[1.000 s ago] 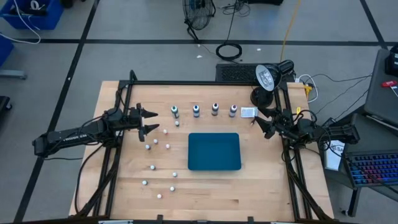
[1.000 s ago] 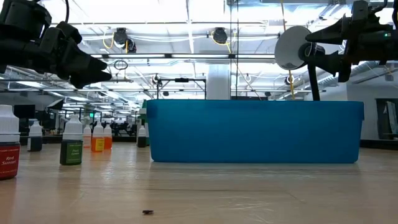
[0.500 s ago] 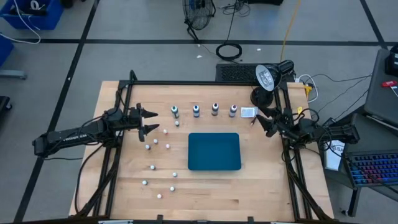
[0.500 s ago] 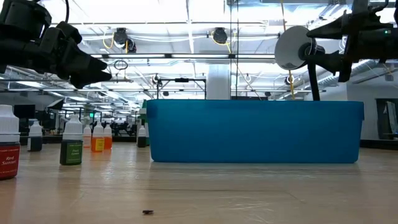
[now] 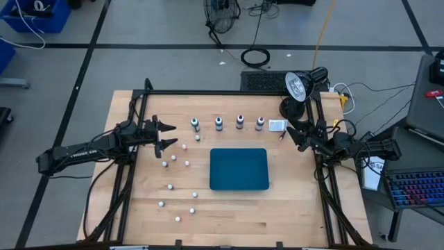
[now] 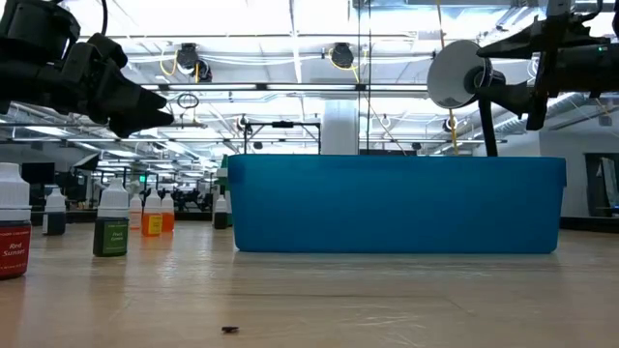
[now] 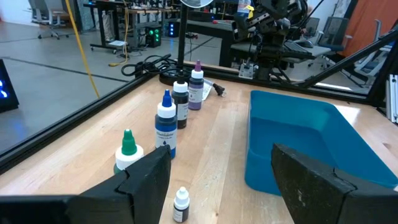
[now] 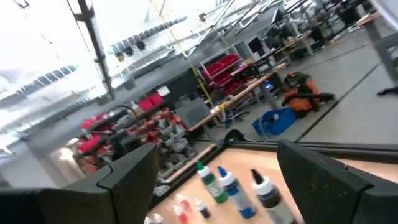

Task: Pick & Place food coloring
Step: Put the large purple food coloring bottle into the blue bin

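Blue bin (image 5: 238, 169) | food coloring (image 5: 218, 121) between both empty, wide-open end effectors: left (image 5: 168, 137), right (image 5: 291, 137)

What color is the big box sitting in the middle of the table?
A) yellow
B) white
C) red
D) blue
D: the open bin in the middle of the wooden table is blue, seen from above and again as a blue wall in the low view, with the row of food coloring bottles lined up just behind it.

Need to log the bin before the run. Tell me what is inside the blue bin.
Nothing shows inside the blue bin: the high view and left wrist view show only its bare blue floor. The left tool hides the near corner in the wrist view, but the high view shows it bare.
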`<action>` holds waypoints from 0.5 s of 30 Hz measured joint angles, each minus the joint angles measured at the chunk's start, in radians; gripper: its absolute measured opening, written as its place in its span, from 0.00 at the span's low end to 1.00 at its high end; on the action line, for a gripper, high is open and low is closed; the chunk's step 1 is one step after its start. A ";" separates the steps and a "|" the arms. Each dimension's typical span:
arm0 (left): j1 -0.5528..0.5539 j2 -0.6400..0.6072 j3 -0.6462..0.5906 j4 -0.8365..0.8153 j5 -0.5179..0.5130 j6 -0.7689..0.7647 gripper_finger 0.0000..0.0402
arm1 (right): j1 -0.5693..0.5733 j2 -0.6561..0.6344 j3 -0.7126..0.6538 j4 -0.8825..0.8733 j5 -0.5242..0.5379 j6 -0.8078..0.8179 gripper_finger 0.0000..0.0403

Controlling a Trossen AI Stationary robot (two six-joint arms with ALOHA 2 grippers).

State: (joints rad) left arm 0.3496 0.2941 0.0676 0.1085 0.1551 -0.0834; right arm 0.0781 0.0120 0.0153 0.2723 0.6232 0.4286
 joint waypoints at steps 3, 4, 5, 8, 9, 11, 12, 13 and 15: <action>0.000 0.000 0.000 0.000 0.000 0.000 0.68 | 0.000 0.001 0.000 -0.014 0.066 -0.094 0.77; 0.000 0.000 0.000 0.000 0.000 0.000 0.68 | 0.000 0.001 0.000 -0.023 0.093 -0.131 0.77; 0.000 0.000 0.000 -0.001 0.000 0.000 0.68 | 0.000 0.001 0.000 -0.033 0.117 -0.157 0.77; 0.000 0.000 0.000 0.000 0.000 0.000 0.68 | 0.000 0.002 0.000 -0.066 0.139 -0.179 0.77; 0.000 0.000 0.000 0.000 0.000 0.000 0.68 | 0.000 0.002 0.000 -0.069 0.139 -0.179 0.77; 0.000 0.000 0.000 0.000 0.000 0.000 0.68 | 0.000 0.002 0.000 -0.068 0.136 -0.179 0.77; 0.000 0.000 0.000 0.000 0.000 0.000 0.68 | 0.000 0.002 0.000 -0.068 0.136 -0.179 0.77; 0.000 0.000 0.000 0.000 0.000 0.000 0.68 | 0.000 0.002 0.000 -0.068 0.136 -0.179 0.77; 0.000 0.000 0.000 0.000 0.000 0.000 0.68 | 0.000 0.002 0.000 -0.064 0.136 -0.187 0.77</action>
State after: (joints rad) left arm 0.3496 0.2943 0.0677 0.1085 0.1551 -0.0830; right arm 0.0777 0.0135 0.0154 0.2087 0.7593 0.2415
